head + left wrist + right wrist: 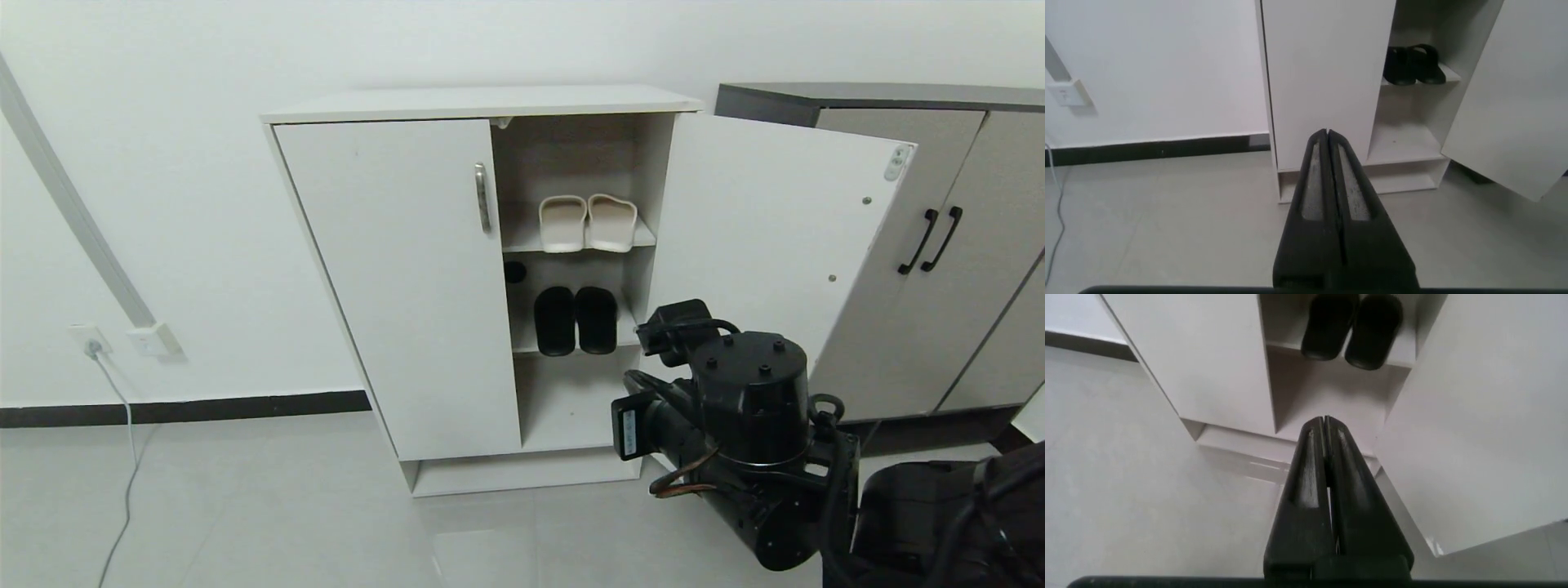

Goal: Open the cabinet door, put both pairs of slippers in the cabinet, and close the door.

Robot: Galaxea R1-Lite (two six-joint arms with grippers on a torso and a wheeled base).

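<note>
Beyond right pincer (1324, 421), black slippers (1372, 331) shelved

The left pincer (1327, 135) and the right pincer (1324, 422) are finished in plain black. Just beyond the right pincer's tips, a pair of black slippers (1327, 327) is seen, unpatterned; above them, a pair of cream slippers (587, 222) is shown. The cabinet (392, 269) ahead of both pincers is coloured plain white, its open door (759, 237) likewise, its handle (482, 198) silver. Farther right of the right pincer, a grey cupboard (971, 310) with black handles (931, 239) is seen. The floor (245, 506) below the pincers is pale grey, the wall (163, 163) white, edged by a black skirting strip (188, 407).
</note>
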